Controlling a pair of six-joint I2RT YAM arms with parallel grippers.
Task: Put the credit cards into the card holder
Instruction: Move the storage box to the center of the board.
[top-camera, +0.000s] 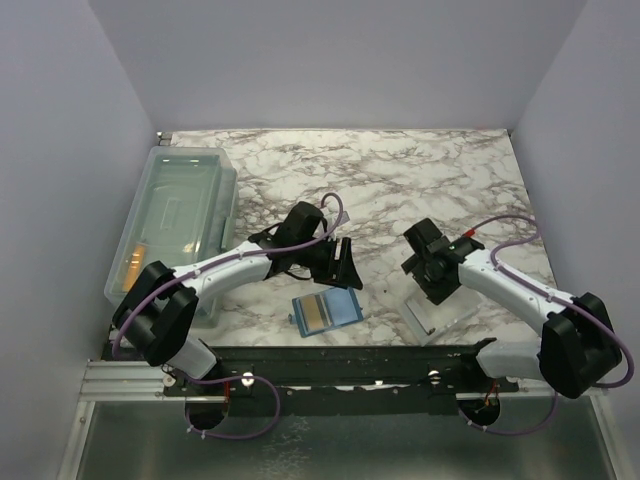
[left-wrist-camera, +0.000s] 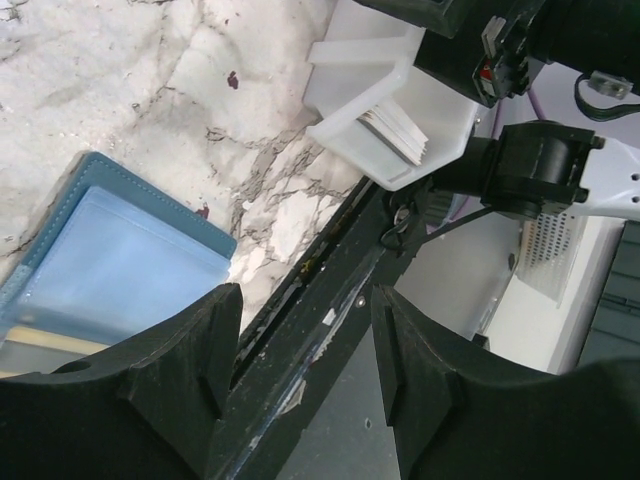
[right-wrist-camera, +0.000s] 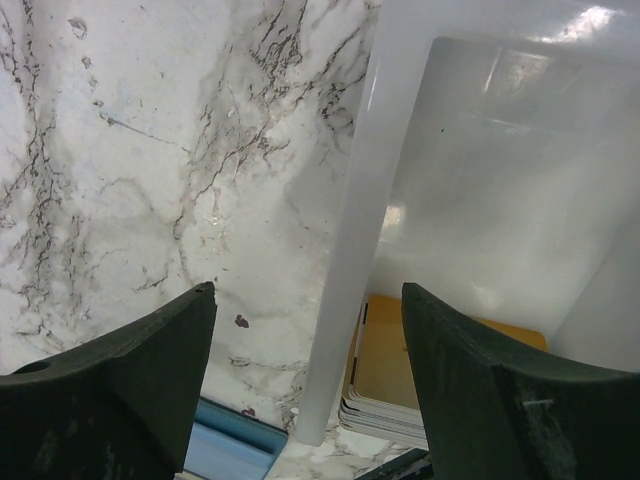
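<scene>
Wallet (top-camera: 326, 312) lies by the table (top-camera: 400, 180) edge; left gripper (left-wrist-camera: 305, 300) gapes empty at its 1 o'clock, right gripper (right-wrist-camera: 310, 300) gapes empty over cards (right-wrist-camera: 385, 370) in the tray (right-wrist-camera: 345, 250).

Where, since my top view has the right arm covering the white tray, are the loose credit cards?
Observer: The right wrist view shows a stack of credit cards lying in a corner of the white tray.
Operator: Is the right claw on them?
Observer: No; the right claw is open and empty, one finger over the marble tabletop, the other over the tray.
Operator: And the left claw?
Observer: The left claw is open, empty, beside the card holder.
</scene>
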